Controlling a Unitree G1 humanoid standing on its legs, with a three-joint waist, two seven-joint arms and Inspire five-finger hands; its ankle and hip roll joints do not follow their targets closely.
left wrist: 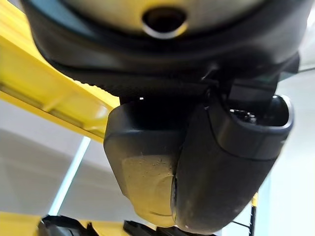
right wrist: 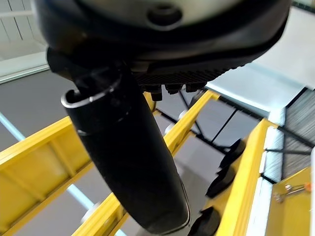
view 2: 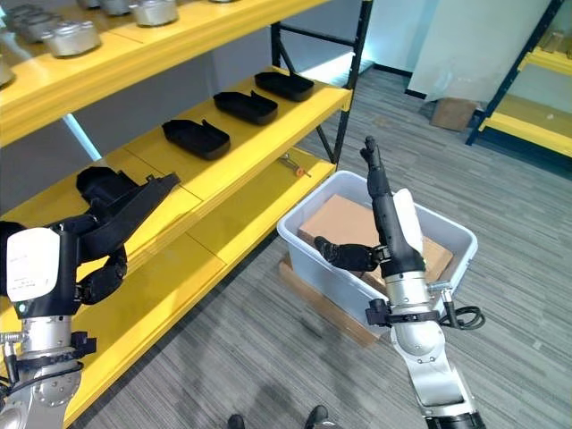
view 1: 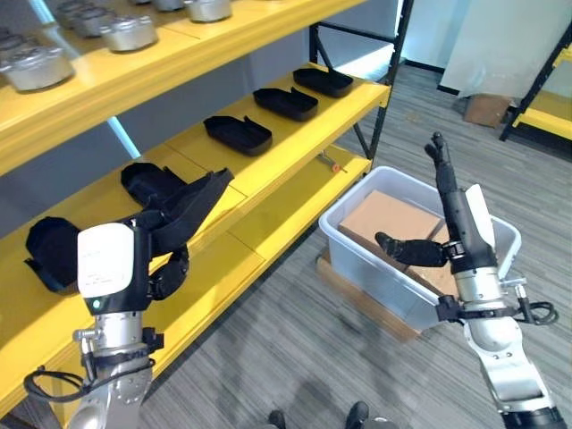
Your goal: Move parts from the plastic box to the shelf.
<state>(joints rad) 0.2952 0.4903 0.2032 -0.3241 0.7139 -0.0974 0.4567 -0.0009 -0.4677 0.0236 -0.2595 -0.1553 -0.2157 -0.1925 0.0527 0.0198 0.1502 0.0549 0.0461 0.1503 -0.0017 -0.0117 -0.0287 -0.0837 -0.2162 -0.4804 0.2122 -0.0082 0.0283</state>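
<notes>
Grey plank floor (view 1: 295, 340) beside yellow shelf (view 1: 268, 170); right hand's fingers straight, holding nothing, left hand apparently holding a black tray.

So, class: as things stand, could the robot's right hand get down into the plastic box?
Probably yes. The right hand is open, fingers pointing upward, directly above the plastic box. The box has no lid, and nothing sits between the hand and the cardboard boxes inside.

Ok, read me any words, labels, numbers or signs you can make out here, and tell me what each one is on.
There is no readable text.
The plastic box, the cardboard inside it, the black parts and the yellow shelf show no lettering.
Both hands, left hand and right hand, are bare of markings.
</notes>
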